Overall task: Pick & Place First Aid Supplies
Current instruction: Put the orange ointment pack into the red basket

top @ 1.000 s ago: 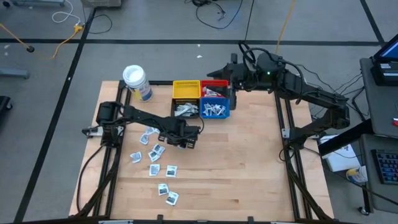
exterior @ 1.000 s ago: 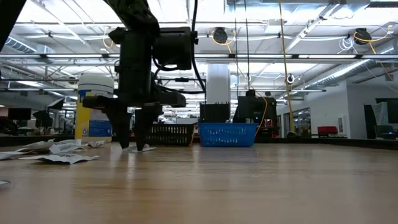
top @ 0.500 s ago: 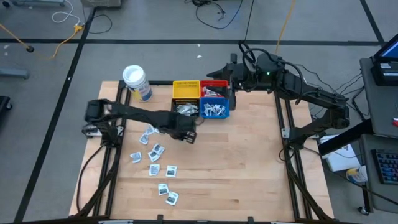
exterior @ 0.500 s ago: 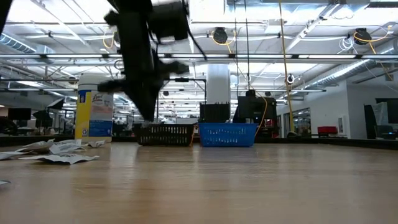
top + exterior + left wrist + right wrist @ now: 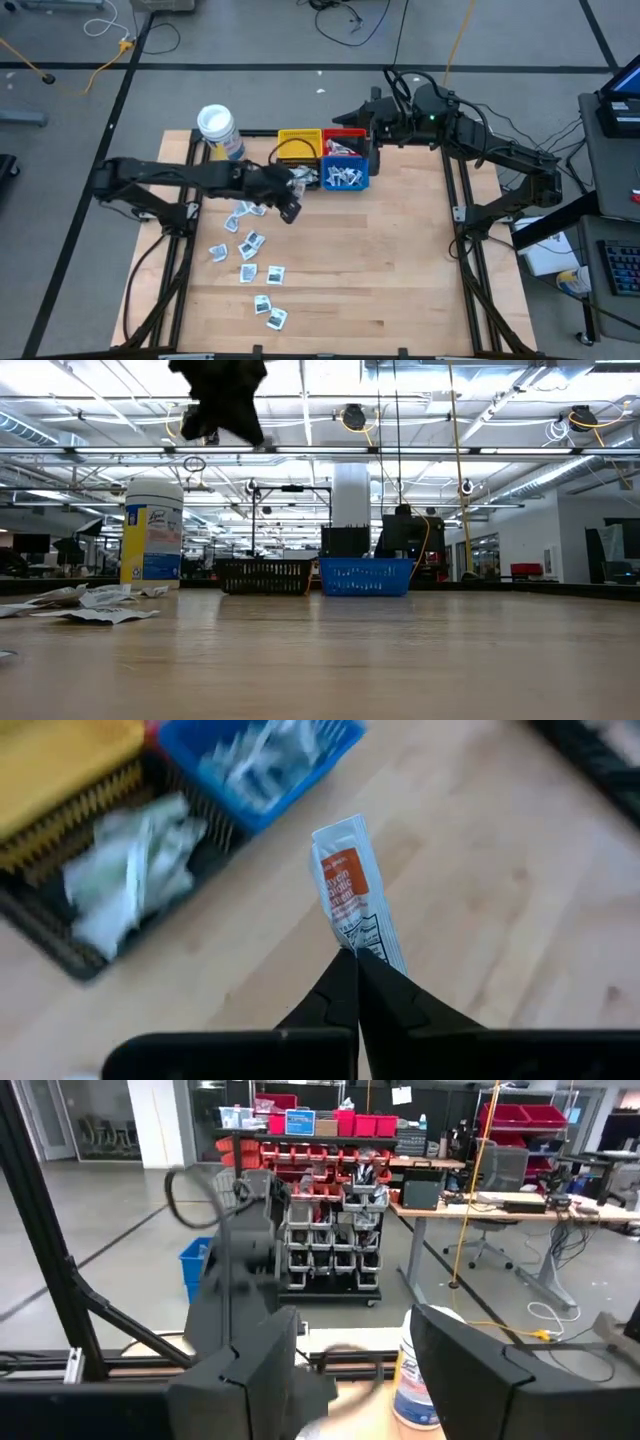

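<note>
My left gripper (image 5: 356,958) is shut on a small white packet (image 5: 344,880) with an orange mark. It hangs high over the table (image 5: 291,200), just near of the black bin (image 5: 40,925), and shows at the top of the low view (image 5: 222,395). Several white packets (image 5: 248,245) lie flat on the wood to the table's left (image 5: 90,605). More packets fill the black bin and the blue bin (image 5: 346,178). My right gripper (image 5: 370,1380) is open and waits beyond the bins (image 5: 372,125). My left gripper pinches the packet's near end (image 5: 362,942) between its two fingertips (image 5: 335,985). The packet sticks out past the tips, along the fingers. It is lifted clear of the table.
Yellow bin (image 5: 299,145), red bin (image 5: 346,134), black bin and blue bin stand in a block at the far middle. A white-lidded round jar (image 5: 216,127) stands left of them (image 5: 152,535). Bare wood (image 5: 390,260) spreads across the table's right half.
My left gripper has shut and risen from the table surface to well above it, and has carried the packet up. It has also drifted toward the far edge, nearer the black bin. My right arm has kept still.
</note>
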